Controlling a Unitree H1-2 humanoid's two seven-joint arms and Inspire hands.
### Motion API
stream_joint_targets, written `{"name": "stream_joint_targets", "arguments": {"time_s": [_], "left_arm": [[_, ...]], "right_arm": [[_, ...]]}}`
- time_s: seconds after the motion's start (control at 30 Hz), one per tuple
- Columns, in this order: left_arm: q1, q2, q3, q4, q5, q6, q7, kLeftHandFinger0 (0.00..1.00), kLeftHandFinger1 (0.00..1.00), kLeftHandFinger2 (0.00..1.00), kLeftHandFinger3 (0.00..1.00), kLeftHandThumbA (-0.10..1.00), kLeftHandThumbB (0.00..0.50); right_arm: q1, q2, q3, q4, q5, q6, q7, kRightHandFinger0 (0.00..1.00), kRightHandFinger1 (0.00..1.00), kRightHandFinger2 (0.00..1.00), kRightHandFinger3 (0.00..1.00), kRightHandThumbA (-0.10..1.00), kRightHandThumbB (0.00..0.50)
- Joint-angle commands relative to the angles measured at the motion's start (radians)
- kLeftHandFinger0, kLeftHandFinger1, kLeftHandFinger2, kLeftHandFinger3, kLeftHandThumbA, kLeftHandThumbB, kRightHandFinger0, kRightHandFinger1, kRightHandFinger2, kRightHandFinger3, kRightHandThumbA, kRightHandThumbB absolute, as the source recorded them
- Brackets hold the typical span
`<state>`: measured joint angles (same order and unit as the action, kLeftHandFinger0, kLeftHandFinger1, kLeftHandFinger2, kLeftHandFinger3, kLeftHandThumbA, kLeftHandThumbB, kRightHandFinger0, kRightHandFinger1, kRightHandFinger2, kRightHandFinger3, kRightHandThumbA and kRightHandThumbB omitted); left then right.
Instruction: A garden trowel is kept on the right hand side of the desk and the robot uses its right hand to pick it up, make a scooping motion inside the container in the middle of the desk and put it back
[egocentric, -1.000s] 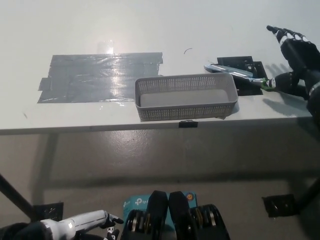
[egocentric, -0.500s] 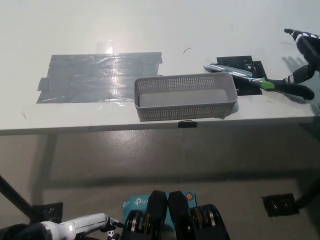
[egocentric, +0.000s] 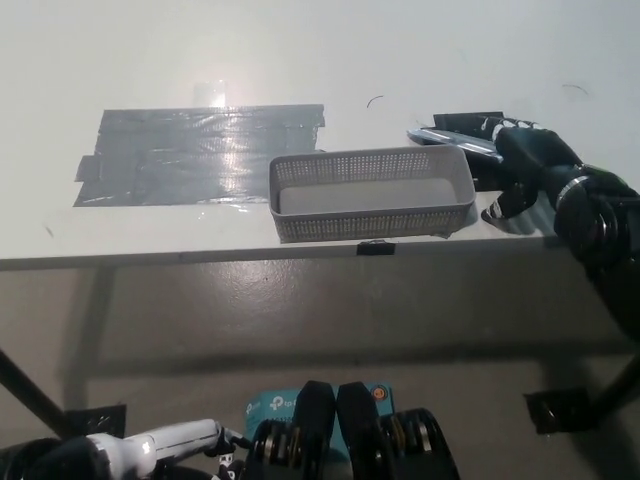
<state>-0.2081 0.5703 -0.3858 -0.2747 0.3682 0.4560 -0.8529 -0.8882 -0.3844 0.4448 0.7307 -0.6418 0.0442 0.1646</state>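
Black against the pale surface (egocentric: 300, 60), the right hand (egocentric: 540, 165) now lies over the handle end of the trowel (egocentric: 455, 140) at the right of the frame. Half a second earlier it stood off at the right edge, clear of the tool, with the handle and its green collar in plain sight. Both are now covered by the hand. The blade occupies the same place in the frame as before, flat on the black pad (egocentric: 468, 121), so the tool has not been lifted. The judgement is that the reach is still under way, with the grasp, the lift, the scoop and the return all not yet done. The hand is open above the handle and has not closed on it. The trowel lies at the upper right of the container (egocentric: 372, 213), just behind its far right corner. Whether it touches the rim is unclear. Its long axis runs from upper left to lower right. The blade tip points to frame left and slightly up, along the far rim of the container, and the handle trails toward the lower right under the hand. The container sits at the middle of the frame near the front edge of the surface and appears to hold nothing. A patch of grey tape (egocentric: 200, 150) lies to its upper left. The left hand (egocentric: 160, 447) rests at the lower left of the frame, below the surface and well apart from the work.
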Motion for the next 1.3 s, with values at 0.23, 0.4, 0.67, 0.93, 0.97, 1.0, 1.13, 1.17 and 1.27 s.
{"name": "stream_joint_targets", "arguments": {"time_s": [0.23,0.4,0.67,0.93,0.97,1.0,1.13,1.17,1.27], "left_arm": [[0.003,0.007,0.009,-0.031,0.029,0.014,-0.008,1.00,1.00,1.00,1.00,1.00,0.500],[-0.009,0.005,0.001,-0.026,0.025,0.014,-0.014,1.00,1.00,1.00,1.00,1.00,0.500],[-0.011,0.001,0.002,-0.028,0.014,0.014,-0.013,1.00,1.00,1.00,1.00,1.00,0.500],[-0.020,0.005,-0.001,-0.032,0.011,0.014,-0.007,1.00,1.00,1.00,1.00,1.00,0.500],[-0.024,0.005,-0.001,-0.032,0.010,0.014,-0.007,1.00,1.00,1.00,1.00,1.00,0.500],[-0.025,0.006,-0.001,-0.033,0.008,0.014,-0.007,1.00,1.00,1.00,1.00,1.00,0.500],[-0.021,0.001,0.016,-0.037,0.010,0.014,-0.005,1.00,1.00,0.97,1.00,1.00,0.500],[-0.021,0.001,0.018,-0.039,0.010,0.014,-0.006,1.00,1.00,0.98,1.00,1.00,0.500],[-0.023,-0.002,0.023,-0.041,0.022,0.014,-0.009,1.00,1.00,0.98,1.00,1.00,0.500]], "right_arm": [[-0.039,-0.110,-0.024,0.119,-0.003,-0.008,-0.021,1.00,1.00,1.00,1.00,0.66,0.208],[-0.051,-0.110,-0.038,0.149,0.016,-0.029,-0.030,1.00,1.00,1.00,1.00,0.64,0.254],[-0.037,-0.062,0.005,0.119,-0.012,-0.028,0.007,1.00,1.00,1.00,1.00,0.63,0.280],[-0.044,-0.030,0.041,0.088,0.010,0.073,0.168,1.00,1.00,1.00,1.00,0.50,0.226],[-0.056,-0.033,0.054,0.087,0.001,0.115,0.224,1.00,1.00,1.00,1.00,0.50,0.180],[-0.066,-0.034,0.067,0.099,-0.005,0.132,0.260,1.00,1.00,1.00,1.00,0.51,0.166],[-0.098,-0.059,0.103,0.200,-0.010,0.117,0.333,1.00,1.00,1.00,1.00,0.49,0.146],[-0.099,-0.064,0.106,0.210,-0.010,0.117,0.334,1.00,1.00,1.00,1.00,0.45,0.142],[-0.096,-0.091,0.111,0.229,-0.009,0.120,0.337,1.00,1.00,1.00,1.00,0.42,0.146]]}}
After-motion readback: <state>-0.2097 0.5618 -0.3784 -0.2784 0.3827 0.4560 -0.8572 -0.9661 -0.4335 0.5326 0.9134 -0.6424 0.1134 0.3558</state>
